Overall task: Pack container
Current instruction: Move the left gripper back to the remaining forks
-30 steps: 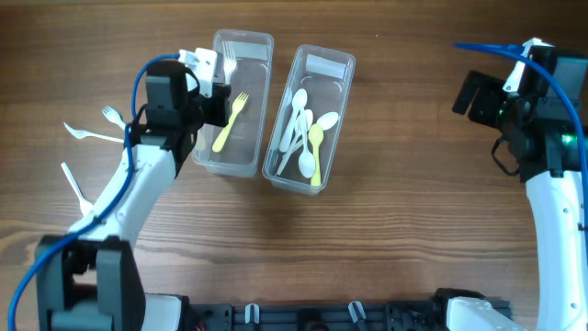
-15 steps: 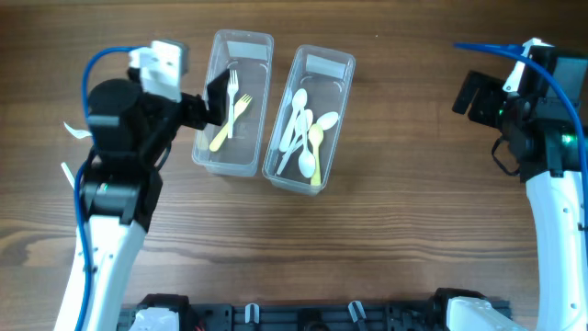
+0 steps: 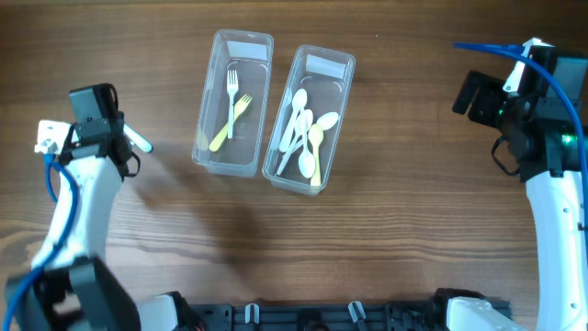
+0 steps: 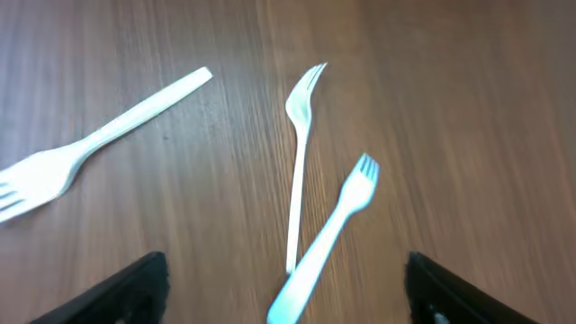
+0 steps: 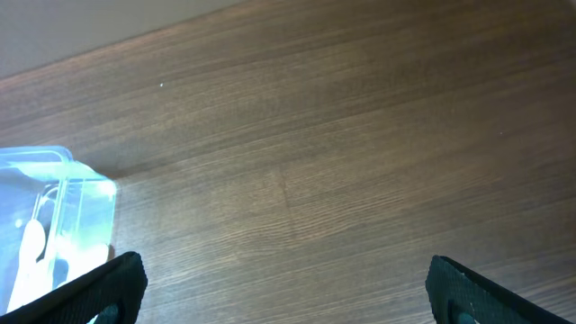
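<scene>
White forks (image 4: 298, 162) well left of containers (image 3: 233, 158) | left claw (image 4: 286, 301) spread above

We get only finger corners of the left gripper (image 4: 288, 292) and right gripper (image 5: 286, 290); the leftmost fork (image 4: 99, 135) has its tines clipped at the edge, the container (image 5: 56, 216) is cropped, contents blurred

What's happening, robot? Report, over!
Left gripper open over three loose forks. Right gripper open, empty. Two forks in container. Nothing in the way.
</scene>
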### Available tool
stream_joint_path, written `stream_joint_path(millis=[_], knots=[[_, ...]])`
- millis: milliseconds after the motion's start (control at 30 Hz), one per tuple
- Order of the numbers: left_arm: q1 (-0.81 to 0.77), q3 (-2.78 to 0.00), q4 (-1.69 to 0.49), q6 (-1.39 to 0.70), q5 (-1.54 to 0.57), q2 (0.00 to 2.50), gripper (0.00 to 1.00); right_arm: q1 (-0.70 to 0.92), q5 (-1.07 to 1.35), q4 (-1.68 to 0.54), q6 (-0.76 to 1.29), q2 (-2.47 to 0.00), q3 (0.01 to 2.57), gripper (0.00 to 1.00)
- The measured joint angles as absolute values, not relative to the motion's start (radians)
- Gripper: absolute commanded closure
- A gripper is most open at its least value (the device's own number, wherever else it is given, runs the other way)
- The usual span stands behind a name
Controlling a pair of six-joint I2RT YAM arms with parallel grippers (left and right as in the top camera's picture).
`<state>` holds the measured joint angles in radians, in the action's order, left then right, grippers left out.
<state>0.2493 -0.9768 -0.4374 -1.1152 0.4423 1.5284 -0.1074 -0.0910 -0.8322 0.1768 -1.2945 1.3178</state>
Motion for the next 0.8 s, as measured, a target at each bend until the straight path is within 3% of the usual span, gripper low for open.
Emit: stream_joint_path(millis=[300,400,567,700,800], knots=[[0.368,-0.977,-0.249,-1.154,0.393,1.803,0.45,-0.107,-0.091,-0.832,0.177,-1.295,1.318,0.00],[0.373,-0.976,-0.188,-1.155,0.388,1.853,0.57,-0.107,-0.091,-0.831,0.177,-1.295,1.318,0.00],[0.374,-0.974,-0.064,-1.055,0.330,1.889,0.45,-0.107,-0.091,-0.832,0.177,-1.295,1.318,0.00],[0.374,-0.974,-0.051,-1.004,0.314,1.889,0.48,-0.107,-0.091,-0.832,0.177,-1.295,1.318,0.00],[0.374,-0.974,-0.041,-0.991,0.313,1.897,0.43,-0.107,-0.091,-0.832,0.177,-1.295,1.318,0.00]])
